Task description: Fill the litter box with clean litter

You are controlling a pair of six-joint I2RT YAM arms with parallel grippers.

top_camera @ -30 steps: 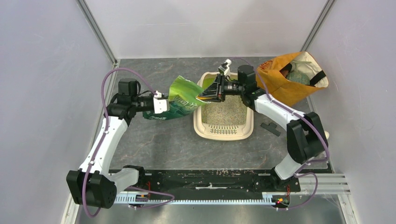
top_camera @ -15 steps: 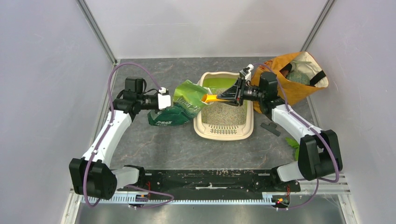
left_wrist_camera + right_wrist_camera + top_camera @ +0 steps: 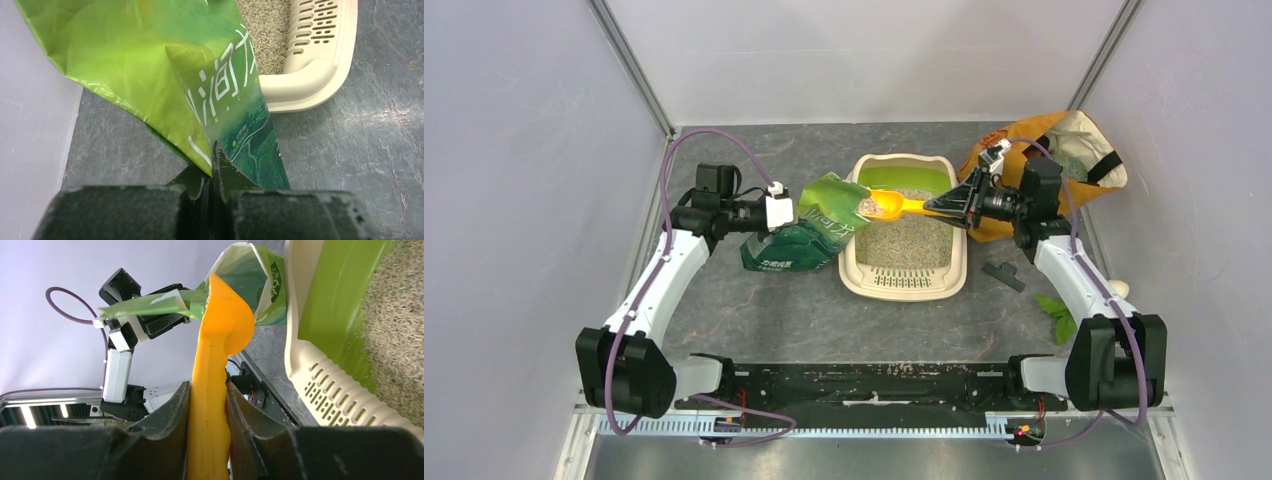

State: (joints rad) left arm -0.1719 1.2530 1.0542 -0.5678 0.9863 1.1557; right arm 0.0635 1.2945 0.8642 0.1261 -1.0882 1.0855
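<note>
The litter box (image 3: 850,272) has a beige rim, a lime-green inside and a slotted grate at its near end; it also shows in the left wrist view (image 3: 320,75) and the right wrist view (image 3: 305,365). Pale grey-beige litter (image 3: 906,243) covers its floor. My left gripper (image 3: 776,211) is shut on the edge of the green printed bag (image 3: 816,232), pinching it (image 3: 215,150) just left of the box. My right gripper (image 3: 951,204) is shut on the handle of an orange scoop (image 3: 892,206), whose bowl (image 3: 226,320) carries litter above the box's left rim, beside the bag's mouth.
An orange fabric bag (image 3: 1024,195) with items inside stands at the back right. A small dark piece (image 3: 1004,275) and green leaves (image 3: 1056,310) lie on the table right of the box. White walls close in on three sides.
My right arm has drawn back to the right, pulling the scoop's bowl back to the bag's mouth, above the box's left rim. The left gripper lowered the bag and keeps hold of it.
</note>
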